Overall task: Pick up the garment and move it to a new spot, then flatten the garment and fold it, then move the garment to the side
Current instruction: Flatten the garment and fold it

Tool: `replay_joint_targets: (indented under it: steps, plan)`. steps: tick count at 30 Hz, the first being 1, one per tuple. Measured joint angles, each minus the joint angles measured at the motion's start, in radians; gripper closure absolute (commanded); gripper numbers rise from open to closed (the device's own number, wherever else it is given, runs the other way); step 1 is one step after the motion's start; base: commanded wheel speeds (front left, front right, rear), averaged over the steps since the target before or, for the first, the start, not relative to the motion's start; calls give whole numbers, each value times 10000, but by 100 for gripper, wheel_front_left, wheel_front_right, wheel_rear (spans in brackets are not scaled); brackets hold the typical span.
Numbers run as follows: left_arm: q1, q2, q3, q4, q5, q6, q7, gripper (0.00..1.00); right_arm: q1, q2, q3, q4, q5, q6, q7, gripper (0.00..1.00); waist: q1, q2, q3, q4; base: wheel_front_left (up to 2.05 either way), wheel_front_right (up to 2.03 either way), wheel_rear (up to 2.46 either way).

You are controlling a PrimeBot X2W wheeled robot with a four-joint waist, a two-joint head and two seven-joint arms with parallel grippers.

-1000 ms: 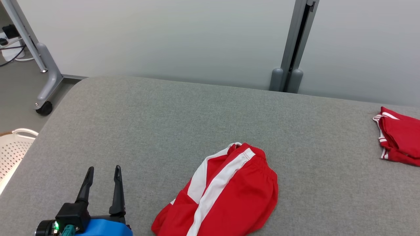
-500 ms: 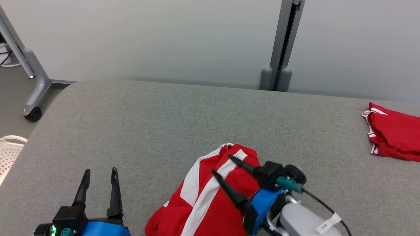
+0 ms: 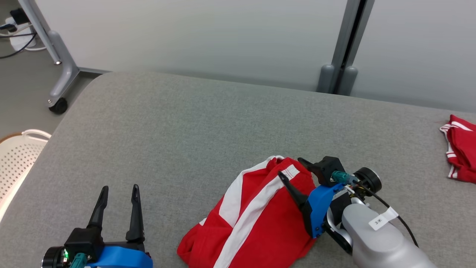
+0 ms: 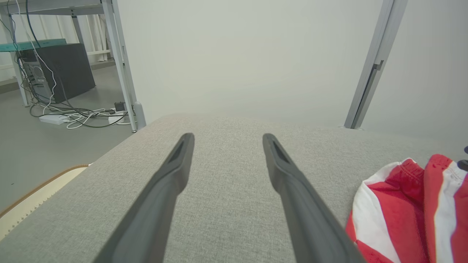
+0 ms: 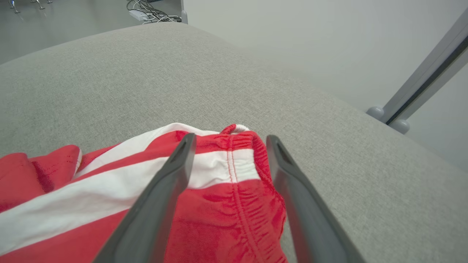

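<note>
Grey woven upholstery covers the padded table [image 3: 186, 123], with a pale partition wall behind its far edge. The garment [image 3: 256, 219], a pair of red shorts with broad white side stripes, lies crumpled close to the table's near edge, a little right of the middle. Another red piece [image 3: 461, 156] sits folded at the right edge, well apart from it, and a white perforated basket [image 3: 18, 160] stands off the left edge.

The right gripper [image 3: 289, 167] is down at the far end of the shorts with its fingers spread wide and nothing between them pinched. In the right wrist view they straddle the gathered elastic waistband [image 5: 252, 204]. Whether the tips touch the cloth, I cannot tell. The left gripper [image 3: 120, 187] rests spread just as wide near the near left corner, over bare upholstery, beside the garment but clear of it.

This looks like thin, light sportswear: limp, a bit slick, bound to sag and bunch once lifted. The waistband seems the best place to pinch, being thicker and ridged, so less likely to slip out than a single layer of leg fabric.
</note>
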Motion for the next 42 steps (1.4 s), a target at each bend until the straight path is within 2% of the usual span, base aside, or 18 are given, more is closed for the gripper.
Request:
replay_joint_targets:
  steps: [7, 14, 15, 16, 25, 29, 34, 42]
  plan:
    - [-118, -13, -125, 42, -23, -2, 2, 0, -356, -88, 525, 1099, 462, 0, 234, 0, 1, 1, 272, 316, 0, 0, 0]
    - [-205, -33, -293, 119, -81, -4, 2, 0, -386, 46, 1630, 1108, 1503, 0, 407, 0, 0, 0, 296, 482, 0, 0, 0]
    - [-209, -35, -311, 134, -86, -4, 0, 0, -395, 0, 1760, 1103, 1611, 0, 384, 57, 0, 0, 288, 506, 0, 0, 0]
    - [-209, -33, -318, 150, -88, -4, 2, 0, -408, -42, 1848, 1072, 1808, 0, 295, 100, 0, 0, 273, 517, 0, 0, 0]
    - [-12, -44, -232, 167, -167, 63, 0, 0, -406, -479, 2111, 627, 2307, 0, -416, 100, 0, 1, 43, 136, 0, 0, 0]
    - [180, -46, -138, 132, -178, 96, 0, 0, 377, -993, 1200, -838, 2155, 0, -445, 100, 0, 0, -107, -310, 0, 0, 0]
    - [343, -48, -142, 96, -199, 134, 0, 0, 2450, -1565, -140, -2533, 1701, 0, -454, 100, -2, 0, -358, -887, 0, 0, 0]
    - [477, -59, -119, 46, -255, 173, 0, 0, 5362, -1973, -1559, -4226, 1126, 0, -454, 100, -2, 0, -558, -1648, 0, 0, 0]
